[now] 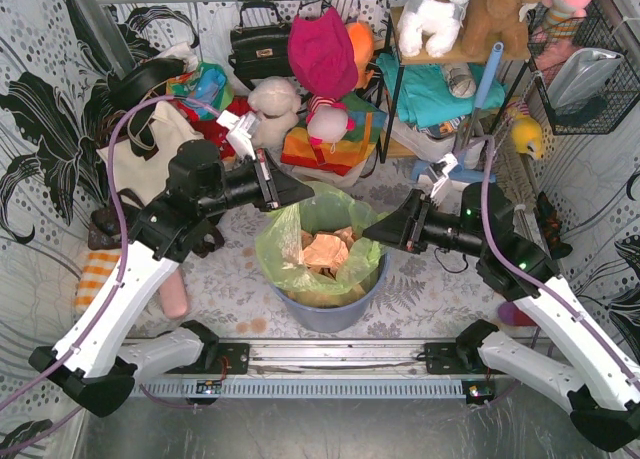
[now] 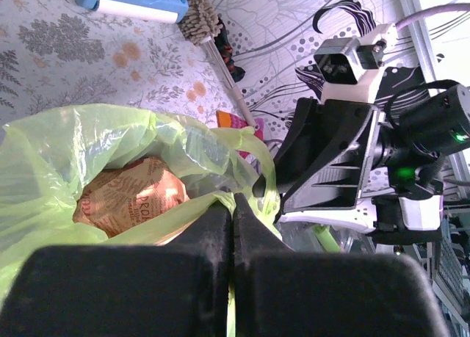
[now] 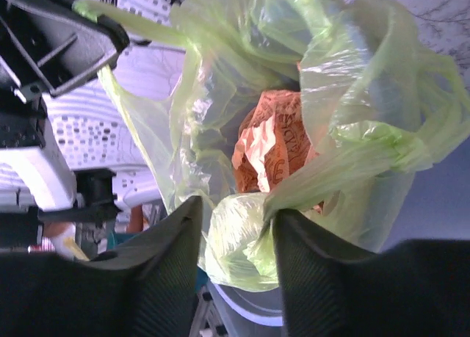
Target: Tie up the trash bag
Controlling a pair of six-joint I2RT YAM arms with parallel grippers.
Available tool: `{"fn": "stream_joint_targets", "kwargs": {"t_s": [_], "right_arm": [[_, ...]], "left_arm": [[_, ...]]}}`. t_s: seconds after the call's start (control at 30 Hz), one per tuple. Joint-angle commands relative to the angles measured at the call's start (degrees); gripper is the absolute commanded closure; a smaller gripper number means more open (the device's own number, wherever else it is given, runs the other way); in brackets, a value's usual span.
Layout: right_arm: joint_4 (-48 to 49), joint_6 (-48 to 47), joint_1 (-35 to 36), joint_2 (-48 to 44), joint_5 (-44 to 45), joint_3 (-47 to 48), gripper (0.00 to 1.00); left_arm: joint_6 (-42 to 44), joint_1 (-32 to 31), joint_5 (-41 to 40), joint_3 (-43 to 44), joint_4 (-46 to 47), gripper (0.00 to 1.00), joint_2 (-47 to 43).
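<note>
Two robot arms rise from a metal rail (image 1: 330, 357) at the near edge of a desk (image 1: 420, 299) covered in grey floral cloth and reach inward from either side to a blue-grey round bin (image 1: 330, 314) standing at the middle. The bin is lined with the trash bag (image 1: 285, 244), a thin light-green sack whose loose top billows above the rim, with crumpled tan and orange paper (image 1: 325, 249) showing inside its open mouth. At the bag's right edge the right claw (image 3: 235, 212) has its fingers (image 3: 169, 278) spread apart, a bunched fold of green plastic sitting in the gap and a twisted strand lying against one finger. Across the mouth, at the far left rim, the left claw (image 1: 300, 192) is pressed together, pinching a strip of the bag that stretches taut away from the bin. Behind them a cream tote bag (image 1: 160, 139) lies to the left, a black handbag (image 1: 258, 44) hangs by the patterned wall, and a white plush dog (image 1: 435, 14) sits on a shelf at the back.
</note>
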Motion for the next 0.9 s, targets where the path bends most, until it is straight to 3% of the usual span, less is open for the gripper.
{"fn": "stream_joint_targets", "kwargs": {"t_s": [0.0,0.1,0.33,0.57,0.87], "right_arm": [[-6.2,-1.9,0.2,-1.6,8.8,4.6,0.51],[-10.6,-3.4,0.2,-2.2,13.4,6.7,0.46],[-16.2,-2.0,0.2,-2.6,22.6,7.7,0.43],[-11.5,-0.2,0.2,-0.9,20.1,4.6,0.42],[-15.9,-1.4,0.2,-0.6,21.8,4.3,0.63]], "left_arm": [[2.1,0.4,-2.6,1.5,2.2,0.97,0.1],[1.5,0.4,-2.7,-0.5,3.9,0.97,-0.4],[2.1,0.5,-3.0,-1.5,3.7,0.97,0.4],[2.8,0.5,-3.9,-1.8,1.9,0.96,-0.6],[2.8,0.4,-6.3,-3.8,-2.6,0.96,-4.8]]}}
